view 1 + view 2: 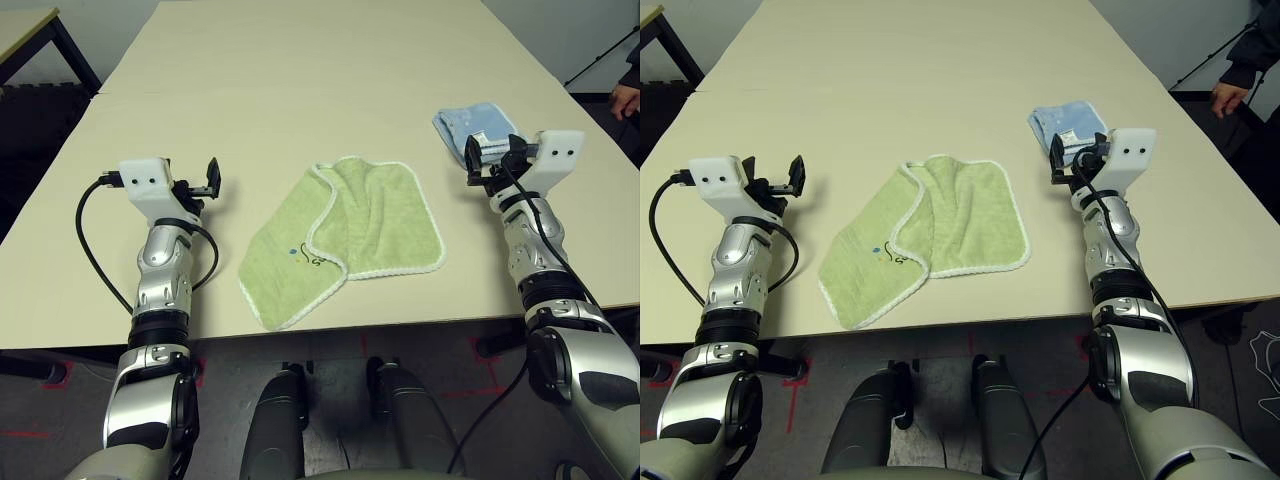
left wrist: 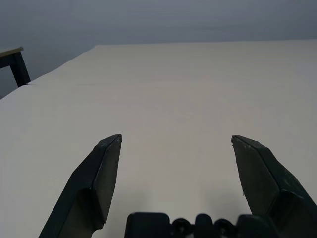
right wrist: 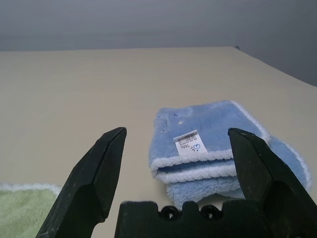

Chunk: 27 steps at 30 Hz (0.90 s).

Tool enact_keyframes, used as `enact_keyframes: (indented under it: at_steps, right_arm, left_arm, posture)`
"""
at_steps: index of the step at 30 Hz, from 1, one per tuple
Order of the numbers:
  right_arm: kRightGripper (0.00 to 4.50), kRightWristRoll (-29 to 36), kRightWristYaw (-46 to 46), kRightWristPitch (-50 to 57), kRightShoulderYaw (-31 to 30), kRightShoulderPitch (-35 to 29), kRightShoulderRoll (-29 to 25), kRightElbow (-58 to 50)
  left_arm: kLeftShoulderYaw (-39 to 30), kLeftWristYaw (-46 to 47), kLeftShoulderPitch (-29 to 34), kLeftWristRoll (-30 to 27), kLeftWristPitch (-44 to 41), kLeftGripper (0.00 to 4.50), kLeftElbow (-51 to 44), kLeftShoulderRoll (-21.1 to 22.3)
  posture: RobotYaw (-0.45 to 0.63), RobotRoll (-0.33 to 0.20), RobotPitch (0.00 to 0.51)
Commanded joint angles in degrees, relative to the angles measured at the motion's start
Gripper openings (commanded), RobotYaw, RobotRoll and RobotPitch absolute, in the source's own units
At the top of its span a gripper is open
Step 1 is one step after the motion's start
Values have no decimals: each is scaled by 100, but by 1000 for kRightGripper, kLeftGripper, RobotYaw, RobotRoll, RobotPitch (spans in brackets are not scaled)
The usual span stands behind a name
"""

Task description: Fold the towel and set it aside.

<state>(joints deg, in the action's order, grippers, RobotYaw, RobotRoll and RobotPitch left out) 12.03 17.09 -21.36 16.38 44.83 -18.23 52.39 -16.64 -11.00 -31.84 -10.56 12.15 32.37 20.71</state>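
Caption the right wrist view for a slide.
Open right gripper hovering before a folded light blue towel, green towel corner on the beige table.

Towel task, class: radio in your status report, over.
Left gripper and right gripper open, empty. Green towel partly folded, between arms. Blue towel ahead of right gripper.

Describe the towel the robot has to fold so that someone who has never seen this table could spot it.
On the beige table, look at the near edge, midway between the two arms. The towel lies there partly folded: light green, white edging, larger than the light blue folded towel.
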Motion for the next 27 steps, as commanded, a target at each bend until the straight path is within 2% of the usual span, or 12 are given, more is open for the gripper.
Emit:
enact_keyframes:
  at_steps: [1,7,12,21,27]
  right_arm:
    - [4464,-4,-47,71,-15,-25,-4,-94]
    - [4464,2,-66,95,-11,-64,-3,-134]
    - [4464,-2,-66,116,-24,-80,13,-167]
    - [4464,-37,147,204,-130,-47,32,-152]
    - [4464,-90,982,654,-396,400,-136,296]
  left_arm:
    - [39,-76,58,2,-93,4500,-58,47]
    - [72,-179,53,-4,-100,4500,-52,30]
    - [187,-659,37,-34,-204,4500,-27,213]
    - [488,-2819,-155,-663,-1254,4500,-261,884]
    - [858,-4063,-93,-808,-1700,4500,-607,1180]
  posture:
    - [-10,0,166]
    - [-11,0,163]
    - [-5,0,166]
    - [18,0,172]
    - [36,0,167]
